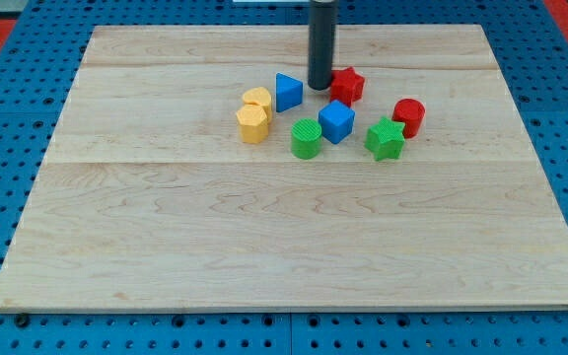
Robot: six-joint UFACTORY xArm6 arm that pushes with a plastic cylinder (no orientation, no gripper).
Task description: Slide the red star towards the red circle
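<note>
The red star (347, 85) lies in the upper middle of the wooden board (166, 247). The red circle (408, 116) stands to its lower right, with a gap between them. My tip (320, 86) rests on the board just left of the red star, touching or almost touching its left side. The dark rod rises straight up out of the view's top.
A blue triangle (287, 92) lies just left of my tip. A blue cube (336, 122) and a green circle (307, 139) sit below the star. A green star (385, 139) lies next to the red circle. Two yellow blocks (254, 113) sit at the left.
</note>
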